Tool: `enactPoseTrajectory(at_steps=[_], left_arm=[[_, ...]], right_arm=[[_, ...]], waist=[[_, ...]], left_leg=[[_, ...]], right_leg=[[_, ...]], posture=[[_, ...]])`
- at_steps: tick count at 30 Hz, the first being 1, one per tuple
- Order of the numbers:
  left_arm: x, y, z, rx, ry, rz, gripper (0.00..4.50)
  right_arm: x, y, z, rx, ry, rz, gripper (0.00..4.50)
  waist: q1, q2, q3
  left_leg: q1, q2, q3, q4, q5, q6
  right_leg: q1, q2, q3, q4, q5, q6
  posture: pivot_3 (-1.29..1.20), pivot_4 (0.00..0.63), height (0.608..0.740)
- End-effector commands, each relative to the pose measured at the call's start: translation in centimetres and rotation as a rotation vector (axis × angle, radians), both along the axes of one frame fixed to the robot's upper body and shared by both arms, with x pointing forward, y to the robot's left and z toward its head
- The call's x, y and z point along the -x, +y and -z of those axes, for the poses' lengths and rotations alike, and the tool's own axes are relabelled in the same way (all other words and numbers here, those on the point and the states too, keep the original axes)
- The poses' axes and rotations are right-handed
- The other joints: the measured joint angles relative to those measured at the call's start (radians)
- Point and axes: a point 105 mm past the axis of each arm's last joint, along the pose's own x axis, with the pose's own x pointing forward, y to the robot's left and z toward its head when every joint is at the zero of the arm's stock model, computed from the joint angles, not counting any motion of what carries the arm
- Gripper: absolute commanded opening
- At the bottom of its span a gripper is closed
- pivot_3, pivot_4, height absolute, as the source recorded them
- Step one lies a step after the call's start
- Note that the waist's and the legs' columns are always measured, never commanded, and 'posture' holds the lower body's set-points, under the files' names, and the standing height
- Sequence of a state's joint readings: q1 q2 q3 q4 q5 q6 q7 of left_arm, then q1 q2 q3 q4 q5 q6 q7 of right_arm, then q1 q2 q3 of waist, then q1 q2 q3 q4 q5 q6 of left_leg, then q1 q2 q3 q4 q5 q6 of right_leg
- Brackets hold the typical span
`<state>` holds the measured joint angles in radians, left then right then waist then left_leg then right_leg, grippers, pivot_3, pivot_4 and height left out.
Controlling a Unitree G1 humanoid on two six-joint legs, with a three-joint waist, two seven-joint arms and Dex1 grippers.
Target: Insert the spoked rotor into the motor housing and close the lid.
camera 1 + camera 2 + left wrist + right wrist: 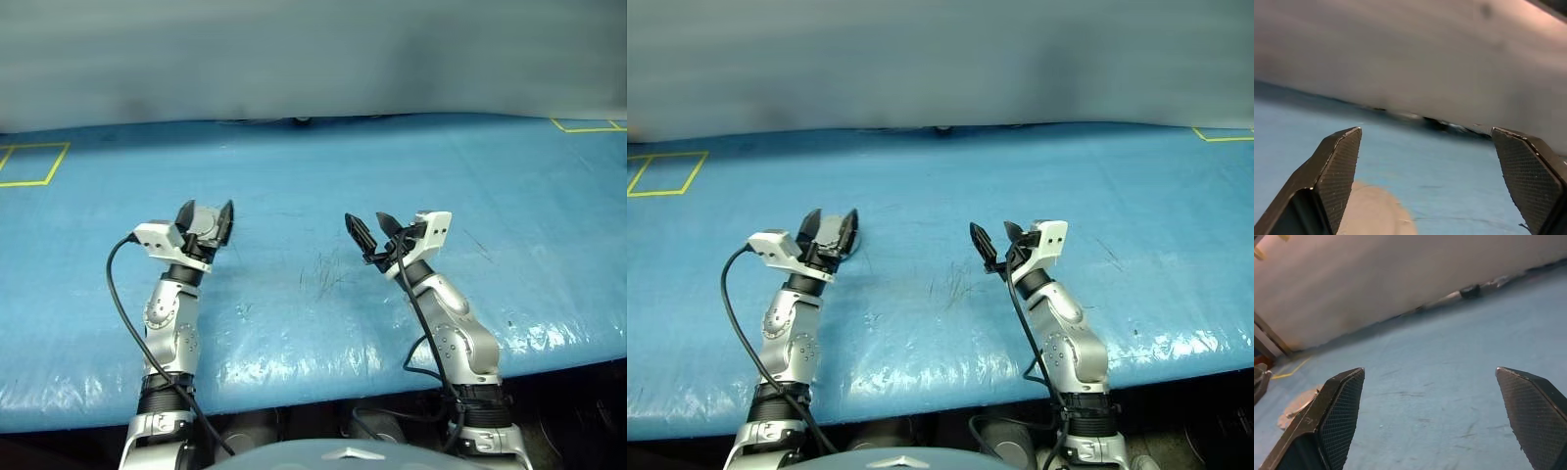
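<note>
Lid [1300, 407] is showing as a plain grey round disc lying flat on the blue table [323, 176], just beyond your left gripper [209, 221] — so the motor housing doesn't seem closed yet. Both grippers, the right gripper [372, 233] too, are standing wide open, holding nothing — the lid still seems left to place.

Bare blue table [323, 176] between right gripper's fingers
</note>
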<state>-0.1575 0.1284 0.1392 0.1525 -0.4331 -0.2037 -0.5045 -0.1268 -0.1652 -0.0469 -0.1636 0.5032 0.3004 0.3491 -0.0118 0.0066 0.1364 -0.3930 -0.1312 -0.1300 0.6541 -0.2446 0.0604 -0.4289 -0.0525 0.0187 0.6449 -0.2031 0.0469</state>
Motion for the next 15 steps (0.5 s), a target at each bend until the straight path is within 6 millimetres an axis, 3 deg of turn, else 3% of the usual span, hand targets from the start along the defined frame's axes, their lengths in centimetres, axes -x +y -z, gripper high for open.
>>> enactPoseTrajectory(at_steps=[1, 4, 8, 15], left_arm=[[1.2, -2.6, -0.5, -0.126, -0.040, 0.191, 4.49], [2.1, -4.2, 1.4, -0.260, 0.008, 0.328, 4.49], [3.0, -5.3, 3.3, -0.388, 0.049, 0.420, 4.49], [3.5, -5.6, 4.0, -0.413, 0.066, 0.463, 4.49]], right_arm=[[0.2, -1.1, -0.1, 0.128, -0.053, -0.007, 4.50], [0.6, -1.7, 0.6, 0.240, -0.056, -0.046, 4.50], [1.2, -2.0, 3.0, 0.431, 0.005, -0.107, 4.50], [1.1, -2.6, 3.1, 0.438, 0.008, -0.095, 4.50]], waist=[[0.000, 0.000, 0.000], [0.001, 0.000, 0.000], [0.001, 0.000, 0.000], [0.004, 0.000, 0.000]], left_leg=[[0.000, 0.001, 0.000, 0.000, 0.000, -0.001], [0.000, 0.002, 0.000, -0.001, 0.002, -0.003], [0.000, 0.002, 0.000, -0.002, 0.002, -0.003], [0.000, 0.003, 0.000, -0.002, 0.003, -0.004]], right_leg=[[0.000, 0.001, 0.000, 0.000, 0.000, -0.001], [0.001, 0.001, 0.000, 0.001, 0.001, -0.002], [0.001, 0.002, 0.000, 0.000, 0.001, -0.003], [0.001, 0.001, 0.000, 0.000, 0.001, -0.003]], posture=[[0.00, 0.150, 0.740], [0.00, 0.150, 0.740], [0.00, 0.150, 0.740], [0.00, 0.150, 0.740]])
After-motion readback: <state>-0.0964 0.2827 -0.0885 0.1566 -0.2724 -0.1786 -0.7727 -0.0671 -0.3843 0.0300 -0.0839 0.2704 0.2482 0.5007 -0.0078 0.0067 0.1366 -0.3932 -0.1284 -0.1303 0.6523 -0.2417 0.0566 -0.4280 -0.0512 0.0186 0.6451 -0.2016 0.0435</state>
